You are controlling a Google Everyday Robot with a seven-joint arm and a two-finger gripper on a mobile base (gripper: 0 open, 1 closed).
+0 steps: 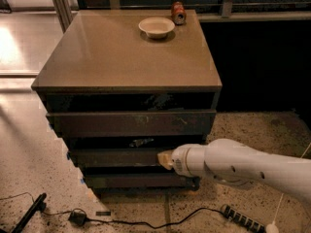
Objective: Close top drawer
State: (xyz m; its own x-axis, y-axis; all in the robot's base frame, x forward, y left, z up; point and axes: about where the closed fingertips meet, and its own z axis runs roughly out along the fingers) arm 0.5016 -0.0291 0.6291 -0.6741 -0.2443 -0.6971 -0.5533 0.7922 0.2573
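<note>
The top drawer (131, 124) is the broad dark grey-brown front just under the cabinet top (126, 52). It stands slightly out, with a dark gap above it. Two slimmer fronts lie below it, each set a little further back. My gripper (164, 159) is at the end of the white arm (233, 166) that reaches in from the lower right. Its beige tip is in front of the middle drawer front, below the top drawer and apart from it.
A white bowl (156, 27) and a red can (178, 12) stand at the back of the cabinet top. On the speckled floor lie a black cable with a plug (77, 217), a power strip (243, 220) and a black bar (29, 213).
</note>
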